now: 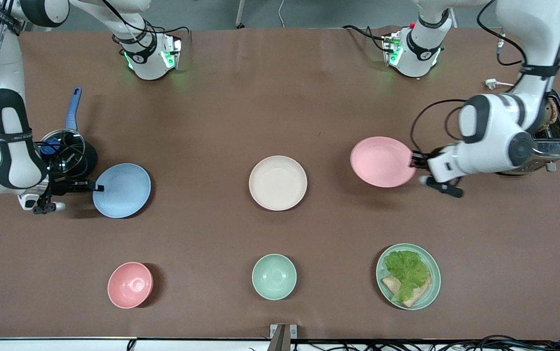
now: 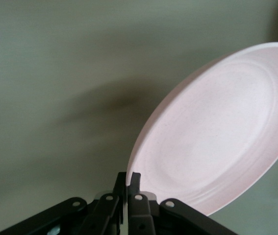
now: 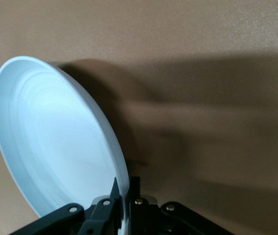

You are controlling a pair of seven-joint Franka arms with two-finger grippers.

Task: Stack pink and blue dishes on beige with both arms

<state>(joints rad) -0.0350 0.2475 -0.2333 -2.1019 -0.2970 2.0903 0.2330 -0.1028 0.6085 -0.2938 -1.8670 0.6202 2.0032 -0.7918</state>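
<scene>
The beige plate [image 1: 278, 183] lies flat at the middle of the table. My left gripper [image 1: 413, 161] is shut on the rim of the pale pink plate [image 1: 381, 161], which hangs tilted above the table between the beige plate and the toaster. In the left wrist view the pink plate [image 2: 222, 132] rises from the pinching fingers [image 2: 135, 183]. My right gripper [image 1: 95, 187] is shut on the rim of the light blue plate [image 1: 123, 190], held toward the right arm's end. The right wrist view shows the blue plate [image 3: 50, 137] clamped by its edge, slightly lifted.
A small pink bowl [image 1: 130, 284], a mint-green bowl [image 1: 274, 276] and a mint-green plate with lettuce and bread [image 1: 408, 276] line the edge nearest the front camera. A lidded pan with a blue handle [image 1: 67, 141] sits by the right arm. A toaster [image 1: 555, 134] stands under the left arm.
</scene>
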